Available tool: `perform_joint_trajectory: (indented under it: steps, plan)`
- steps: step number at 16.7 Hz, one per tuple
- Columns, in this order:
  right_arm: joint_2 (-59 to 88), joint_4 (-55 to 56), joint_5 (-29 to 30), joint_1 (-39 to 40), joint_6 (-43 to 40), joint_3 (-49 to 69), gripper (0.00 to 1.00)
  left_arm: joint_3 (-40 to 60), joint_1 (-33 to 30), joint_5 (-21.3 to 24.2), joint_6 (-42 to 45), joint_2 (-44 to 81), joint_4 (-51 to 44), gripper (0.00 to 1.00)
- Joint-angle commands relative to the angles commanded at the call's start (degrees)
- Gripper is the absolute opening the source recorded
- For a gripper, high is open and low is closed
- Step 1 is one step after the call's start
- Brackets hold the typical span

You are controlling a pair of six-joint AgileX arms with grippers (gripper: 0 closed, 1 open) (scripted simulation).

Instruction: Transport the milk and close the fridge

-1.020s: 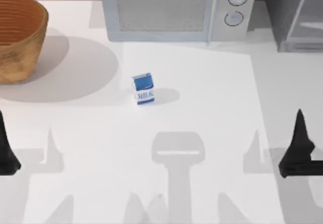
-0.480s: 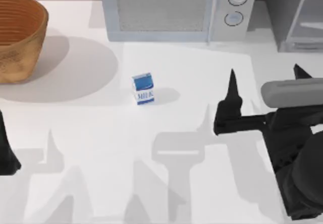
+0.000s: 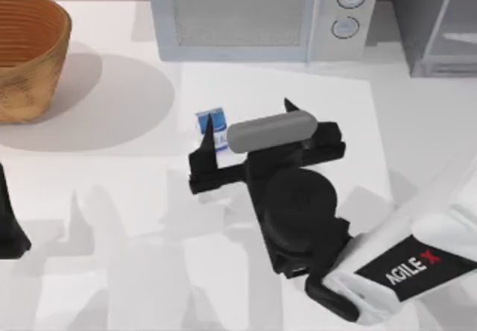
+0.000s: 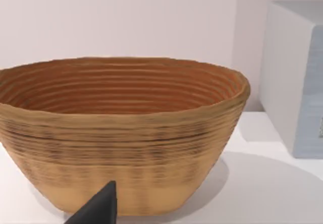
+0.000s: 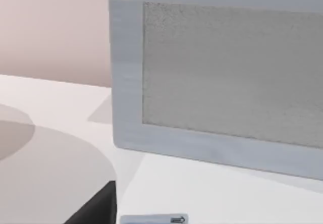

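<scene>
**Right arm hanging over the milk at mid-table**

At the table's nine o'clock edge the left gripper [image 3: 6,219] is sitting parked; whether its fingers are spread or pressed together I cannot tell. Its wrist camera is looking at the basket [image 4: 121,133], with one dark fingertip [image 4: 101,206] poking into view and a grey corner of the microwave [image 4: 298,77] beside it. From above, the basket [image 3: 26,51] is standing at about ten o'clock on the table.

Near the table's centre the milk [image 3: 212,122] is standing upright, partly covered by the right arm. The right gripper [image 3: 250,126] is hovering over it with its fingers spread apart, one finger [image 3: 207,141] showing at the carton's nine o'clock side and the other tip at its three o'clock side. Whether either finger is touching the carton I cannot tell.

At twelve o'clock the microwave [image 3: 253,14] is sitting against the back; the right wrist camera is facing its door [image 5: 227,72]. At two o'clock the fridge [image 3: 436,18] is standing in the far corner, well apart from the milk.
</scene>
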Motion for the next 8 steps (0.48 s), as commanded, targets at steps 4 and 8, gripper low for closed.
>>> perform_joint_trajectory:
  steps: [4,8]
  plan:
    - [15.32,6.27,-3.44,-0.9,0.09,9.74,1.0,0.0,0.0,0.0,0.0,0.0,0.0,1.0]
    - [21.1,8.84,-5.11,-1.48,0.14,13.94,1.0,0.0,0.0,0.0,0.0,0.0,0.0,1.0]
